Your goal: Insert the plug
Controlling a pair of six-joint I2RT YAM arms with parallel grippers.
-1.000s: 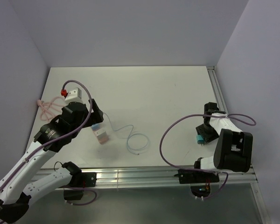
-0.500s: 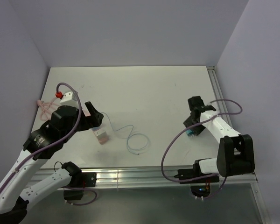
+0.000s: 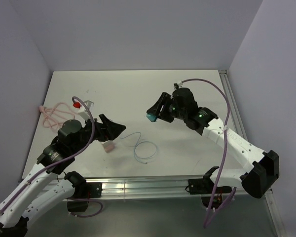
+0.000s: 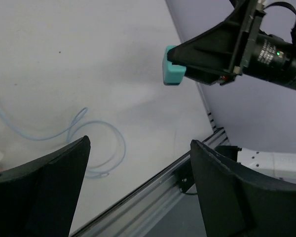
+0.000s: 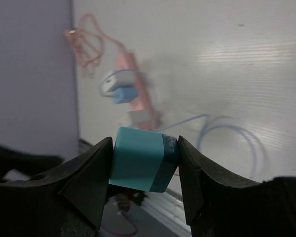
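Teal block, one; looping wire, one.

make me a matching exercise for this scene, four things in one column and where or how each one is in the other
1. teal cube-shaped block
2. thin pale looping wire
3. coiled pink cord
4. left gripper

a. open, empty
b. by the left edge of the white table
c. clamped in the right gripper
d. lying loose on the table

Pairs: 1-c, 2-d, 3-b, 4-a
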